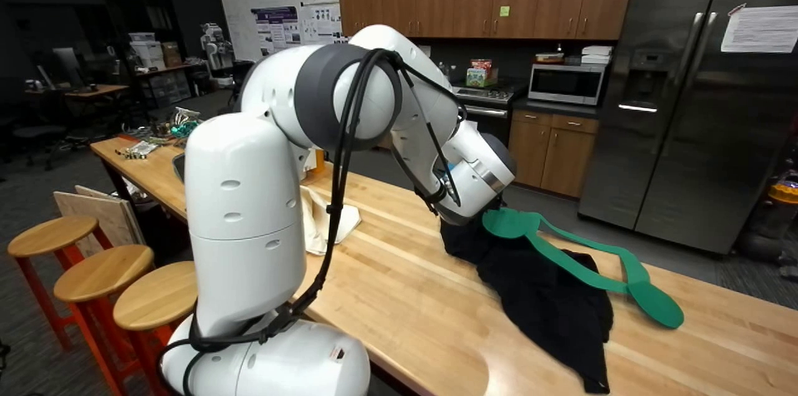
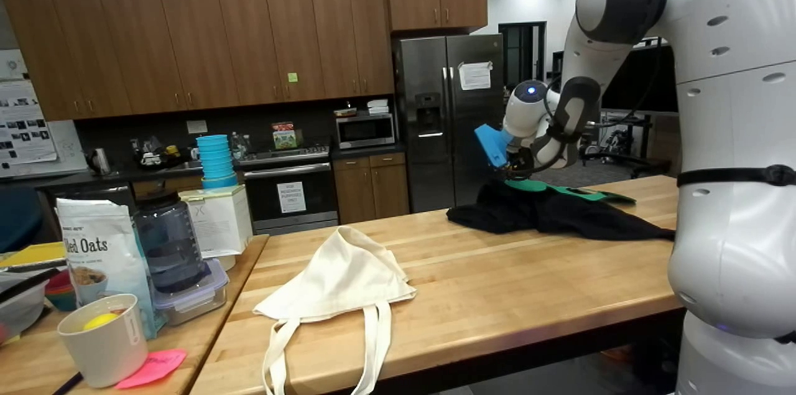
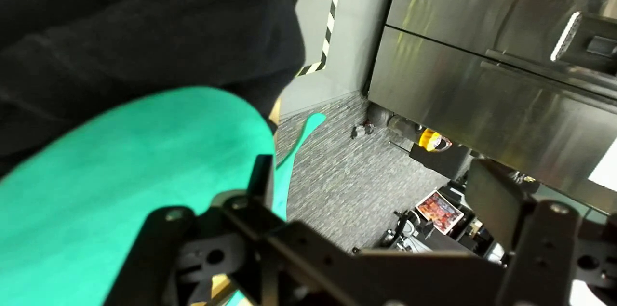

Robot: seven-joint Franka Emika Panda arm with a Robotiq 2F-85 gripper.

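Where tool [image 3: 377, 186] part-hides green piece [image 3: 159, 166] — blurred, cropped

Green strap [image 1: 576, 270], black cloth [image 1: 542, 296], cream bag [image 2: 348, 283]

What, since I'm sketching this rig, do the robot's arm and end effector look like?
The arm is glossy white and rounded, with dark grey joint sections. Black cables run along it, a black strap rings one segment, and a blue light glows near its end. The end effector is mostly black, with two fingers; a blue piece sits beside it.
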